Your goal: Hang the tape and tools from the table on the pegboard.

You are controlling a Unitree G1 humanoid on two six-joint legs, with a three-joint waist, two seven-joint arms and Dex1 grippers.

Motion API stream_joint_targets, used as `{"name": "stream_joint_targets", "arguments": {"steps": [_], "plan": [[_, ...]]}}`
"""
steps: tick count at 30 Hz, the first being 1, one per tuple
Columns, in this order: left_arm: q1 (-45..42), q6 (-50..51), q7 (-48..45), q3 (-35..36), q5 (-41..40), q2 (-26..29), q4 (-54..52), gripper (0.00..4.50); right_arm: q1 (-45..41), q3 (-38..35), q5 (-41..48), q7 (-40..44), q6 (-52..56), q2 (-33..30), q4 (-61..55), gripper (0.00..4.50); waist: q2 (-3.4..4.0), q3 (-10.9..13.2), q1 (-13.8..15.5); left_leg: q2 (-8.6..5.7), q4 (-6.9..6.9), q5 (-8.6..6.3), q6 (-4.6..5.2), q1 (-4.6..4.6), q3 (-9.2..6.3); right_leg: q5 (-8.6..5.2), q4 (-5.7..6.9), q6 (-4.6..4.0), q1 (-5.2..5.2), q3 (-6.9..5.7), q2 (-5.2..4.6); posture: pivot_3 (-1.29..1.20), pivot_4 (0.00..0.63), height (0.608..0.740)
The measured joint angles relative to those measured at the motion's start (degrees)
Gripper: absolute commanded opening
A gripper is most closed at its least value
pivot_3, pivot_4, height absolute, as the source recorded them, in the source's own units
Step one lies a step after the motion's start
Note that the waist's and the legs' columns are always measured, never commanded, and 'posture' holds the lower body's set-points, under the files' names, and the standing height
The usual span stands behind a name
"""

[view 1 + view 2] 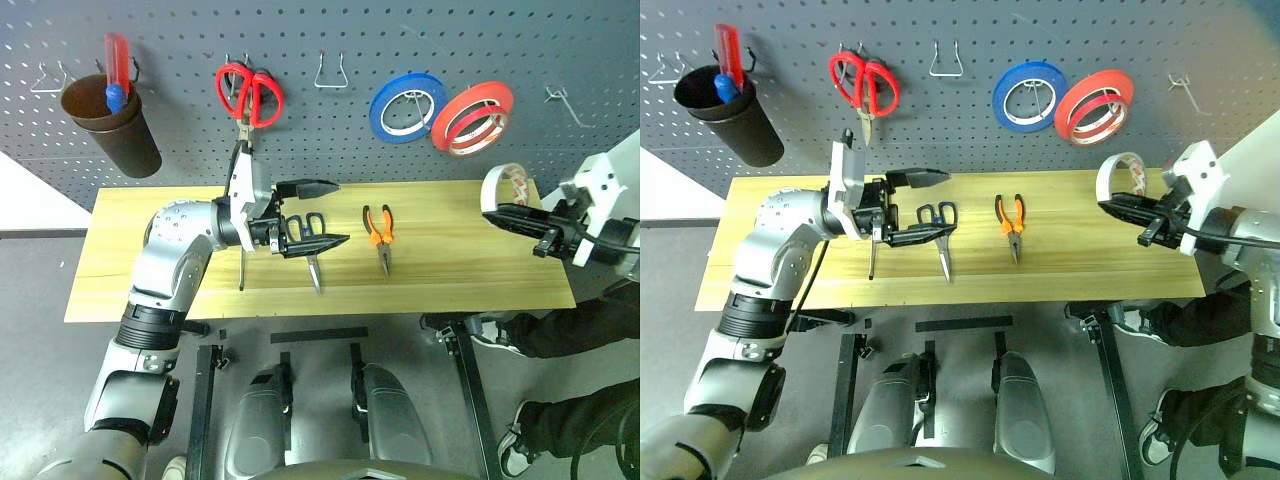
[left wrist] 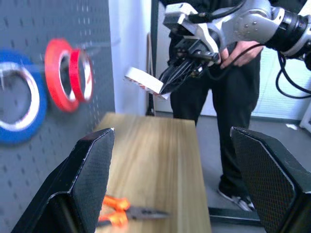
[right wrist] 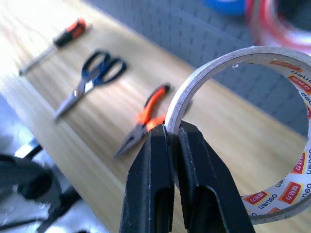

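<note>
Head view: tape point(image 1: 503, 187), a thin cream ring, was held at right edge of frame, above the table point(image 1: 450, 270), in the shut right gripper point(image 1: 512, 213); a free hook point(image 1: 560, 100) on the pegboard point(image 1: 330, 130) at upper right should be approached squarely.
Left wrist view: left gripper point(image 2: 180, 179) was spread wide, empty; pliers point(image 2: 126, 211) lay at lower centre.
Right wrist view: rim was pinched thinly, so slow motion was judged wise; scissors point(image 3: 92, 77) and screwdriver point(image 3: 58, 41) lay at upper left, on pale wood.

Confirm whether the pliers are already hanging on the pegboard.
No: the pliers lie flat on the table, below the pegboard, between the black-handled scissors and the right gripper.
</note>
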Motion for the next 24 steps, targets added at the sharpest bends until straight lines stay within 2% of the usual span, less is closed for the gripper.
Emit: {"name": "stream_joint_targets", "arguments": {"steps": [8, 12, 18, 24], "plan": [[-2.61, -1.96, 0.39, 1.18, -0.1, -0.5, 3.0, 4.02, -4.71, -0.11, 1.24, -2.82, -4.32, -1.75, 1.67, 0.02, -0.02, -2.88, -0.24, 0.0, 0.0, 0.0, 0.0, 0.08, 0.01, 0.0, 0.01, 0.0, 0.07, 0.01, 0.04, -0.12, 0.114, 0.732], [-4.6, -2.97, 1.35, 1.9, -0.1, -1.37, 4.4, 4.02, -8.31, 3.99, -3.27, -5.55, -12.03, -1.76, 8.0, 0.02, -0.02, -4.01, -0.19, -0.02, 0.01, 0.0, 0.01, 0.08, 0.01, 0.0, -0.01, 0.0, 0.09, 0.03, 0.03, -0.1, 0.103, 0.732], [-7.69, -5.3, 3.79, 3.13, -0.06, -2.12, 5.52, 4.02, -11.78, 9.1, -7.62, -7.02, -19.01, -1.72, 17.12, 0.02, 0.09, -4.64, -0.13, -0.02, 0.02, 0.0, 0.01, 0.08, 0.01, 0.0, 0.02, 0.0, 0.09, 0.03, 0.03, -0.07, 0.095, 0.732], [-7.94, -5.08, 4.98, 3.41, -0.13, -2.75, 5.49, 4.02, -13.45, 9.86, -7.72, -6.96, -21.87, -1.72, 20.53, 0.02, 0.23, -4.83, -0.08, -0.01, 0.03, 0.0, 0.01, 0.1, 0.01, 0.0, 0.04, 0.0, 0.09, 0.03, 0.04, -0.06, 0.092, 0.732]]}}
